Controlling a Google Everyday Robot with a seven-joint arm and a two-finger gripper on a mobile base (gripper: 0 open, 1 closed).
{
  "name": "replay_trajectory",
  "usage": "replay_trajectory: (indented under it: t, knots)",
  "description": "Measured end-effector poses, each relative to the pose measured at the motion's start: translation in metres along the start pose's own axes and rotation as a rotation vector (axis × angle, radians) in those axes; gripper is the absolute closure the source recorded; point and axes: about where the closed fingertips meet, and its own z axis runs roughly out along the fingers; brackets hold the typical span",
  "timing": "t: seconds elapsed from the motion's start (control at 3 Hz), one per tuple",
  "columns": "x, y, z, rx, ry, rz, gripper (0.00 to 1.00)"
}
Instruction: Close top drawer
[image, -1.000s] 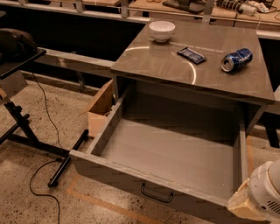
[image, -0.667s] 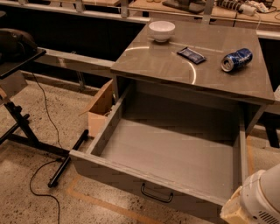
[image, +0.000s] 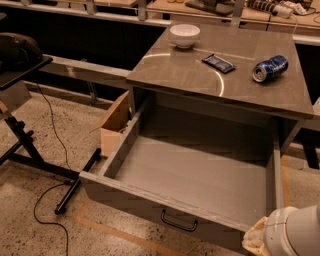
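On my far left I see a black stand (image: 27, 145) on the speckled floor, with a dark bulky thing (image: 17, 50) resting on its shelf, and a thin black cable (image: 47, 220) trailing from it in a loop over the floor. Next comes an open cardboard box (image: 116, 125) on the floor, pressed up against the left side of the grey cabinet (image: 150, 102). The top drawer (image: 195, 170) is pulled far out of the cabinet towards me, so that I look straight down onto its bare grey bottom and its tall side walls. Its small black handle (image: 178, 221) sits in the middle of the front panel, low in my view. Behind and above the drawer the cabinet's flat top (image: 200, 80) carries three things: a white bowl (image: 184, 35) upright near the back left, a dark flat packet (image: 218, 63) lying near the middle, and a blue can (image: 270, 68) on its side towards the right, well apart from the bowl. At the bottom right corner the white arm (image: 295, 232) comes into view, with the gripper (image: 256, 239) just beside the drawer's front right corner. It is shut and mostly cut off by the edge of the view, so I cannot tell whether it has hold of anything
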Motion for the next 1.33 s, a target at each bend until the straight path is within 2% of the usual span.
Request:
replay_trajectory:
  t: [0.33,0.67,1.0,1.33]
  knots:
    - [-0.005,-0.017,0.005,0.065,-0.022,-0.046,1.00]
    - [0.002,-0.031,0.013,0.092,-0.013,-0.061,1.00]
    - [0.002,-0.032,0.011,0.093,-0.012,-0.063,1.00]
    - [0.003,-0.046,-0.012,0.128,0.003,-0.063,1.00]
